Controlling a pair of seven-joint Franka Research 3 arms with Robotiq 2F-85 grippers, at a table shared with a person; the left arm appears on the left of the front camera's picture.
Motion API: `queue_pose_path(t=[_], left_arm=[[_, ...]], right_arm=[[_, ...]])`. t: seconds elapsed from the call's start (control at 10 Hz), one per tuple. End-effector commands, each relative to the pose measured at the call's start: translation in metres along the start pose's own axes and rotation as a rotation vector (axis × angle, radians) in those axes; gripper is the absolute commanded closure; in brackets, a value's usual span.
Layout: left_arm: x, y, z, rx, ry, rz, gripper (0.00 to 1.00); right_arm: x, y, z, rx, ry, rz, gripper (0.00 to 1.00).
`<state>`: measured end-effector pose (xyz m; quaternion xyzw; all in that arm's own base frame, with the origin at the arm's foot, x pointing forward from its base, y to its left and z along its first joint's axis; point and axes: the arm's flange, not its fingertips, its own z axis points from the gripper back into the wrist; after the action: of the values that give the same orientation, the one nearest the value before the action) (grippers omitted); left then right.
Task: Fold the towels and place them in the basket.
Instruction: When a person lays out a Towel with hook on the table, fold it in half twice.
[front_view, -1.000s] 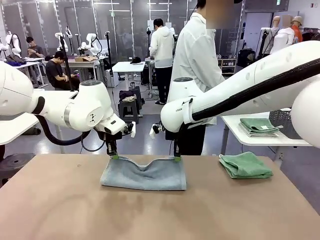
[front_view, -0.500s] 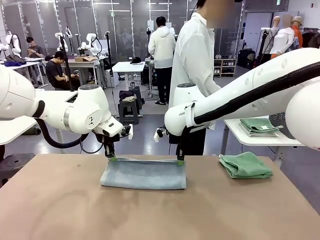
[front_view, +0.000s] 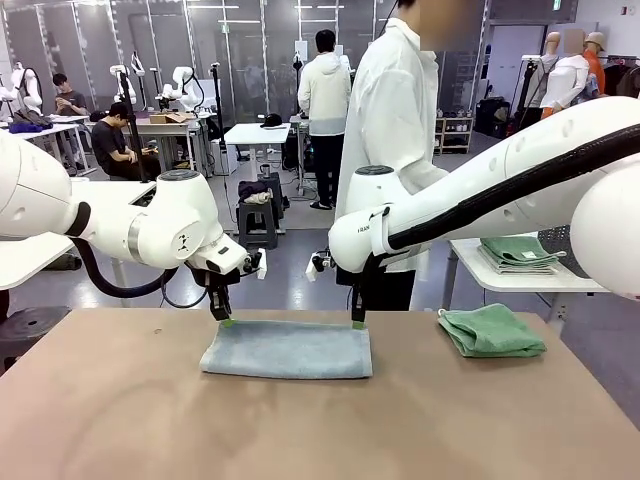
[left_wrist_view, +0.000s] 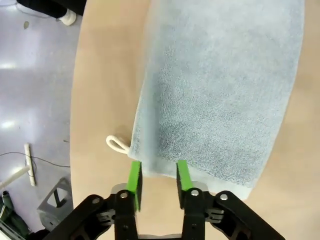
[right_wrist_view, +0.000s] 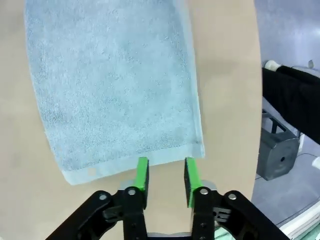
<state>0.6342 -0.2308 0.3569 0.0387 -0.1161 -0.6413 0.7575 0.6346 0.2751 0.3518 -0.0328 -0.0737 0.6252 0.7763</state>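
- Left end effector (front_view: 226, 320): fingers apart, nothing clamped. It sits right at the far left corner of the blue-grey towel (front_view: 287, 349).
- Left wrist view: the towel's edge lies at the tips of the green pads (left_wrist_view: 134, 176), and a white hang loop (left_wrist_view: 116, 145) sticks out of the towel corner just beside them.
- Right end effector (front_view: 357, 322): fingers apart, nothing clamped, at the far right corner of the same towel.
- Right wrist view: the towel's hem lies just past the fingertips, with bare table between the pads.
- The blue-grey towel is folded into a flat rectangle, lying mid-table (front_view: 120, 420) between the two end effectors.
- The green towel (front_view: 490, 331) is loosely folded on the table, off to the robot's right and well apart from the blue-grey one.
- A person (front_view: 392, 130) in a white coat stands at the far side of the table.
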Motion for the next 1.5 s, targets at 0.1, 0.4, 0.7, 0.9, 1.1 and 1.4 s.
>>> queue_pose_path(t=[0.1,0.4,0.7,0.9,1.1,1.4], left_arm=[[-0.008,0.000,0.004,0.051,-0.027,0.025,0.37],[-0.034,-0.020,0.056,-0.042,-0.080,-0.098,0.19],[-0.090,-0.039,0.131,-0.083,-0.208,-0.166,0.19],[-0.129,-0.042,0.154,-0.108,-0.364,-0.190,0.19],[-0.167,-0.047,0.159,-0.110,-0.511,-0.164,0.19],[-0.230,-0.045,0.145,-0.189,-0.751,-0.104,0.19]], right_arm=[[-0.006,0.003,0.001,-0.048,-0.041,0.022,0.33],[-0.020,0.035,0.046,0.068,-0.084,-0.025,0.14],[-0.049,0.101,0.122,0.196,-0.132,-0.340,0.14],[-0.057,0.139,0.146,0.254,-0.180,-0.612,0.14],[-0.062,0.171,0.148,0.289,-0.214,-0.588,0.14],[-0.060,0.157,0.158,0.305,-0.177,-0.583,0.14]])
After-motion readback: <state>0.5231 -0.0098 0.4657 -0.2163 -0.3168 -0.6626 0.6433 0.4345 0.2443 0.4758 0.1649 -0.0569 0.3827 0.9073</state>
